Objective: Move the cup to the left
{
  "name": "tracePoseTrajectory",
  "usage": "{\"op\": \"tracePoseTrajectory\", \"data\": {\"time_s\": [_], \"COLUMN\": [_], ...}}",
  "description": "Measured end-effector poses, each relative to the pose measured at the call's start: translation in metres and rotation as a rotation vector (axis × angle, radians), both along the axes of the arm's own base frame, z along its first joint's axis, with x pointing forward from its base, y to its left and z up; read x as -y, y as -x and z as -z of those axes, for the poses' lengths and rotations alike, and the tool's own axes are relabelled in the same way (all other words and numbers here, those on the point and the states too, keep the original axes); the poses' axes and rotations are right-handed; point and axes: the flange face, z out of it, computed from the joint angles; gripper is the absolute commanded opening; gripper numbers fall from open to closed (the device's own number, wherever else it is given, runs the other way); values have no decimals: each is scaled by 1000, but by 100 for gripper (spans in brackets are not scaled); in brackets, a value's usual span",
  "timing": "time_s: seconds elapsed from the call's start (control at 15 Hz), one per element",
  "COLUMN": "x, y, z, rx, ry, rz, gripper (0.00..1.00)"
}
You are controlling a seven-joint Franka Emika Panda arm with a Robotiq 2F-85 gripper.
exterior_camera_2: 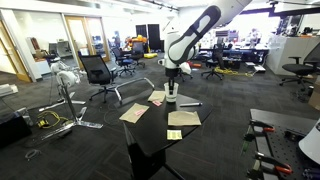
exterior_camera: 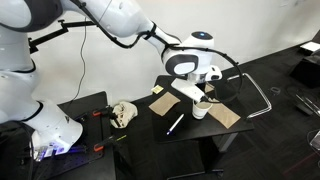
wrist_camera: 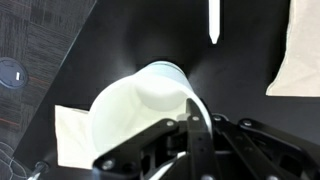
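Note:
A white cup (wrist_camera: 140, 105) fills the wrist view, standing on the black table (wrist_camera: 240, 80). It also shows under the gripper in both exterior views (exterior_camera: 200, 111) (exterior_camera_2: 171, 99). My gripper (wrist_camera: 190, 120) is shut on the cup's rim, with one finger at the wall of the cup. In the exterior views the gripper (exterior_camera: 203, 96) (exterior_camera_2: 171, 90) points straight down onto the cup near the middle of the table. The lower part of the cup is hidden by the fingers in the wrist view.
A white pen (wrist_camera: 212, 22) (exterior_camera: 175, 124) lies close to the cup. Tan paper sheets (exterior_camera: 226, 116) (exterior_camera_2: 134, 113) (wrist_camera: 300, 45) lie around it. A small yellow note (exterior_camera_2: 174, 134) sits near a table edge. A beige object (exterior_camera: 122, 113) rests on the floor beside a neighbouring table.

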Motion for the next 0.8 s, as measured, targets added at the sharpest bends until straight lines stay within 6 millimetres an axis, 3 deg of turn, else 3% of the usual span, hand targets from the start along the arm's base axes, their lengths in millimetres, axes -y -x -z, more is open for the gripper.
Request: {"op": "tracePoseTrajectory", "data": {"time_s": [0.2,0.47,0.8], "x": [-27,-78,-146], "y": [-4,-3,0], "z": [-21,-47,-48], "rx": [12,26,19], "ry": [-6,-15,-34], "rz": [-38,-114,-217], "gripper": [0,0,0]}}
